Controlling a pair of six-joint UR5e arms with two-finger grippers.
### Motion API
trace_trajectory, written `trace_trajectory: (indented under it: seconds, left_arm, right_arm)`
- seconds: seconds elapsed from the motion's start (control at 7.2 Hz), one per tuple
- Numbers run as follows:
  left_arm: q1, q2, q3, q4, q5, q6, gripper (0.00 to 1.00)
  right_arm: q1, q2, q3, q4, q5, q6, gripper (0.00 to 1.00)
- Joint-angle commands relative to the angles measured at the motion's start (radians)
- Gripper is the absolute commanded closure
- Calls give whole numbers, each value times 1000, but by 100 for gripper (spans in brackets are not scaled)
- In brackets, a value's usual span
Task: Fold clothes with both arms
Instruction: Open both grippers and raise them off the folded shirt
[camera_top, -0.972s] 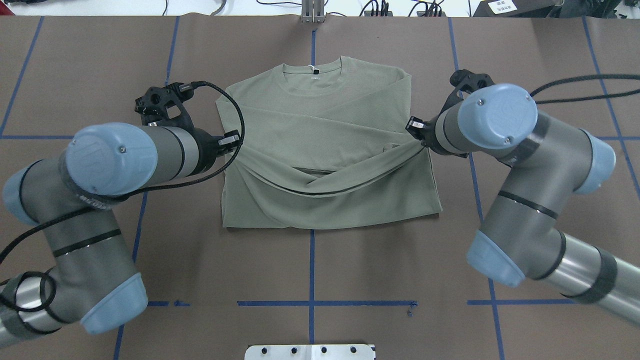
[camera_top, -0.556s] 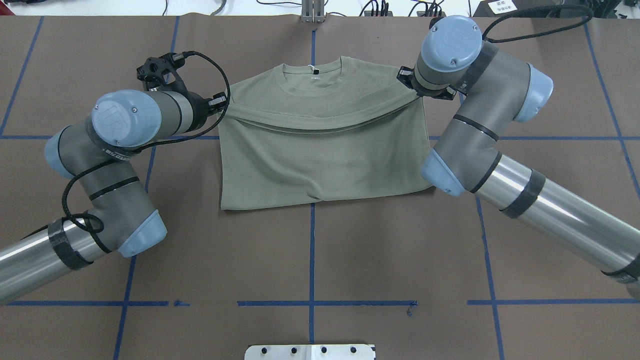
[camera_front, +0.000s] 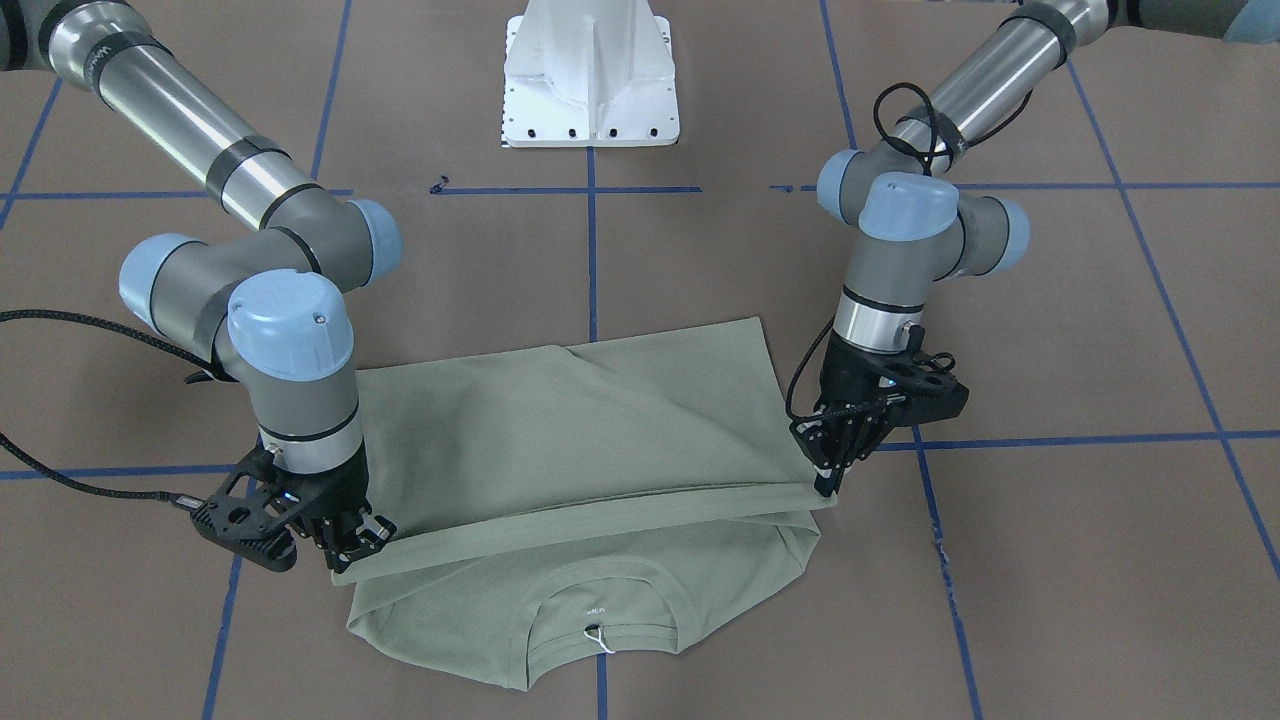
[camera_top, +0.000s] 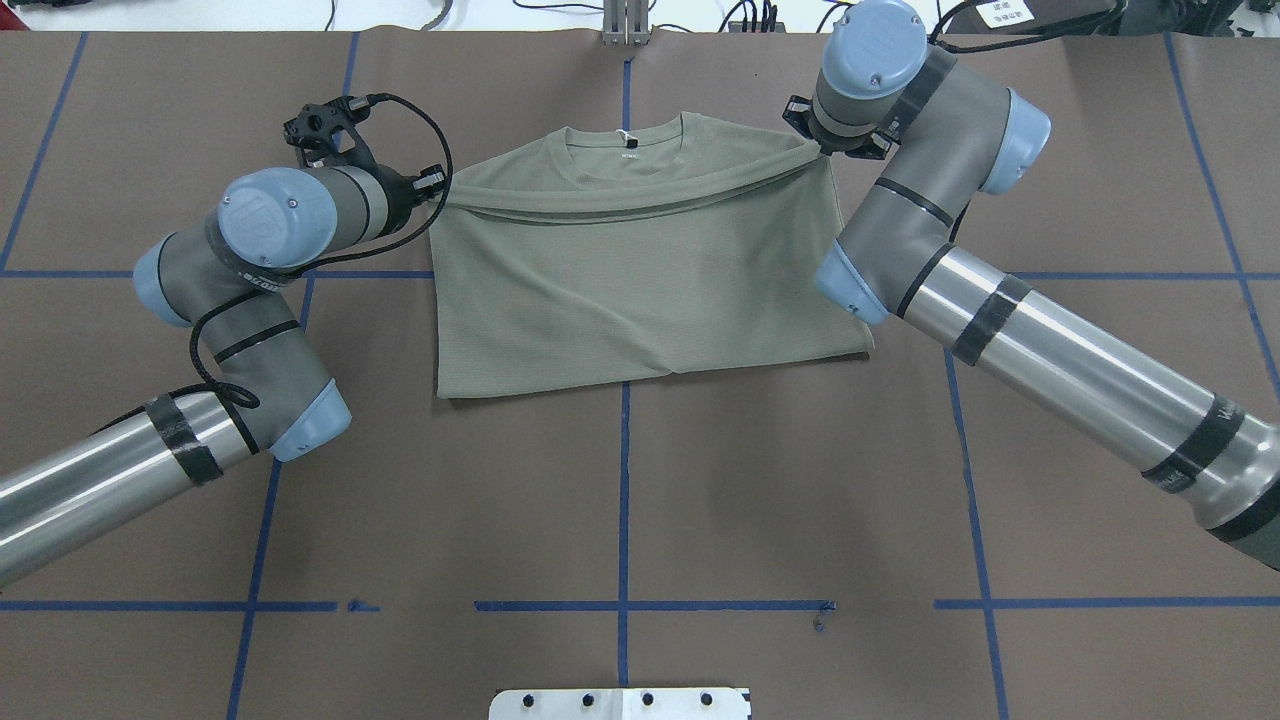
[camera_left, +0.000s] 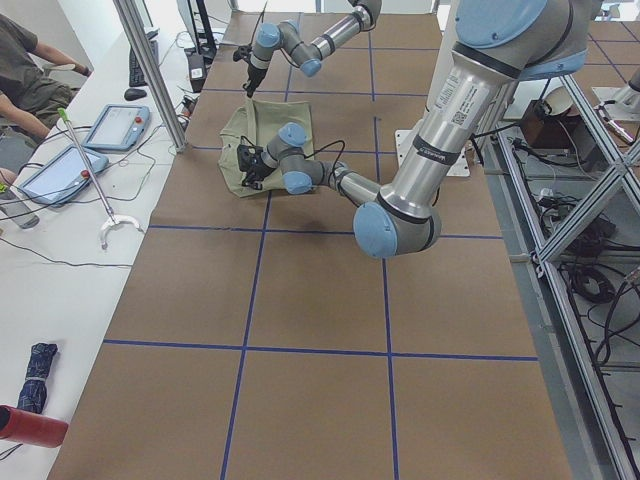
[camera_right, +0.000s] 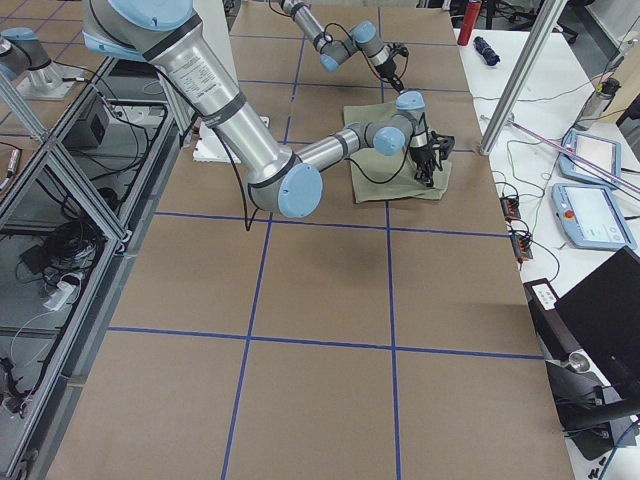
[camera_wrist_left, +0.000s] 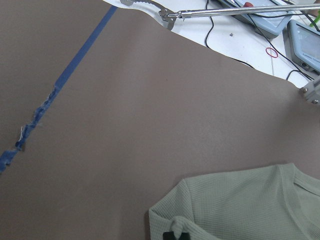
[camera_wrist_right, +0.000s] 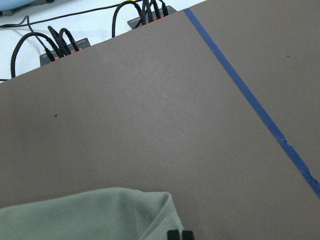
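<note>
The left gripper (camera_front: 826, 482) is pinched tight on one corner of the shirt's (camera_top: 640, 285) folded-over edge. The right gripper (camera_front: 350, 553) is clamped on the opposite corner. That edge stretches between them, just short of the collar (camera_front: 600, 600). The shirt lies on the table's far half, collar pointing away from the robot, long axis running left to right. It is a pale green, fine-textured knit with soft creases. A white tag loop (camera_front: 598, 637) sits at the neck; the print beside it is too small to read. The table (camera_top: 640, 500) has a brown paper cover crossed by blue tape lines (camera_top: 622, 520).
</note>
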Motion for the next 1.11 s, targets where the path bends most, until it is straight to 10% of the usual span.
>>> trace_trajectory:
  seconds: [0.0,0.42,0.56,0.97]
  left_arm:
    - [0,-19,29,-4,11,0,100]
    - [0,-24,30,-4,11,0,100]
    - [-1,-22,29,-4,9,0,69]
    - [-26,-22,21,-20,8,40,50]
  right_arm:
    - [1,50,-75,7,2,0,100]
    - [-2,49,-89,7,-5,-3,100]
    - [-7,44,-89,7,-11,-6,52]
    - [15,35,17,7,0,10,30]
